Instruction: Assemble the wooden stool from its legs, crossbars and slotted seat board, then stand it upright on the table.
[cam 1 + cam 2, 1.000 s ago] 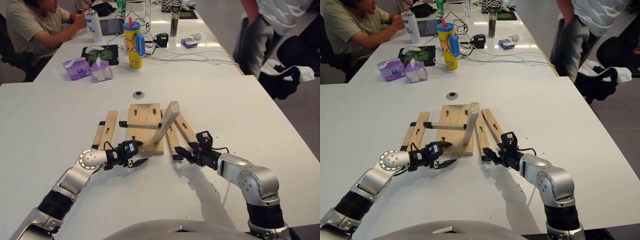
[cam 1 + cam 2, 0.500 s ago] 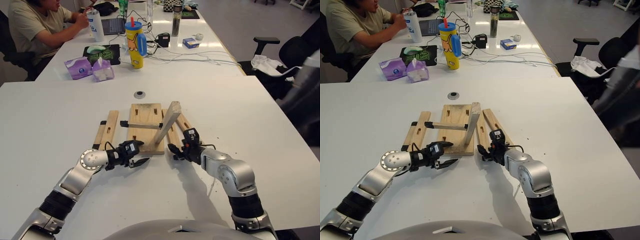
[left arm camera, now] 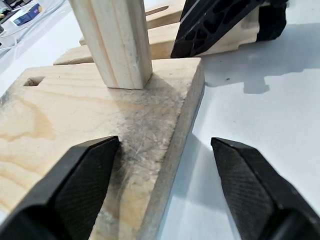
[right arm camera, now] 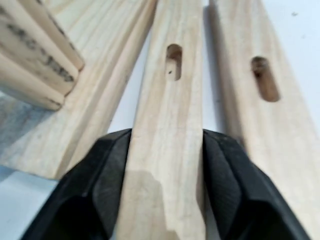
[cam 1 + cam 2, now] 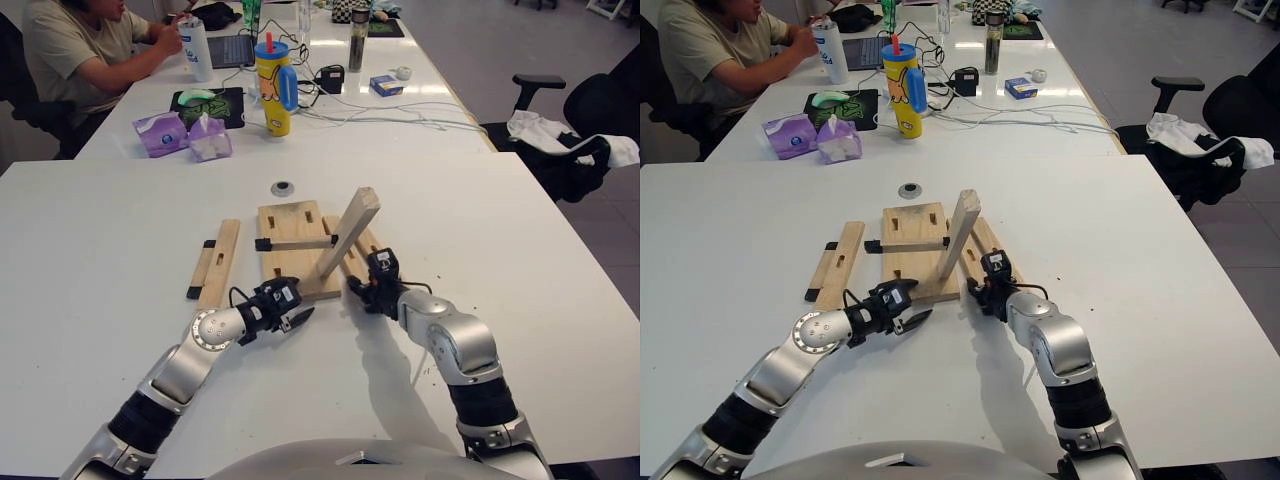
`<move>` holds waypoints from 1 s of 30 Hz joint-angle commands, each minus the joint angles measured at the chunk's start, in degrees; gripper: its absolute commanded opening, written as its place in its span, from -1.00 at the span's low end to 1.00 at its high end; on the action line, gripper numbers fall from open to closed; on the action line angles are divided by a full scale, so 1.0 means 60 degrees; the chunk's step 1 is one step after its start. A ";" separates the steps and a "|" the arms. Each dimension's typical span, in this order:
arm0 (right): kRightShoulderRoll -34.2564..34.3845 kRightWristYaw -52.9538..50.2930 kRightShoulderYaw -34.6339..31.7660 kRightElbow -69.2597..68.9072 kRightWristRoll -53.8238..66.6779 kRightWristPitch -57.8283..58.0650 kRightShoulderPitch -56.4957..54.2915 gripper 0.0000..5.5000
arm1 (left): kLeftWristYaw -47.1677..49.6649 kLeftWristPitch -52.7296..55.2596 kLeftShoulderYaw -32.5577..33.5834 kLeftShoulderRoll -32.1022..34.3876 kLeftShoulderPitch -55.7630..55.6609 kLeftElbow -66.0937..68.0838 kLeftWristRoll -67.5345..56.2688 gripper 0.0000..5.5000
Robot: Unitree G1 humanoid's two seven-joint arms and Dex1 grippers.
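Step looks like picking the next leg while the board is steadied.

The seat board (image 5: 288, 268) lies flat on the desk (image 5: 110, 240) in the centre of the frame. One upright leg (image 5: 346, 238) is seated in its lower right corner and tilts to the upper right. A crossbar (image 5: 295, 243) runs left from it.

The left tool (image 5: 298, 318) is spread, with one finger over the board's near corner and one over the desk beside its edge. The right tool (image 5: 356, 290) has its fingers (image 4: 95, 185) pressed against both sides of a loose leg (image 4: 172, 125) lying flat just right of the board. A second loose leg (image 4: 252, 115) lies right beside it. Two more pieces (image 5: 213, 262) lie apart at centre left.

To do it well:
- Probably clamp the board corner before anything is pushed in.
- Lift the loose leg straight up, clear of its neighbour.
- Swing it wide of the tilted leg, which looks easy to knock.
- Line its end up with a free slot.

Versus 1 s ago:
- The right tool was lower right of the leg ends, off the wood. It has come up and left onto the leg.
- The left tool was already at the board's near edge and has moved a little right.
- The board has turned slightly, and its upright leg and crossbar have shifted right. The camera shifted a bit.
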 commanded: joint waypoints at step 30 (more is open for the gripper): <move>-0.1160 0.1653 -0.4397 -0.1131 1.3782 0.1402 -0.3073 -0.25 | -0.3193 0.5290 0.4980 0.1337 0.1260 -0.3531 -1.0307 0.31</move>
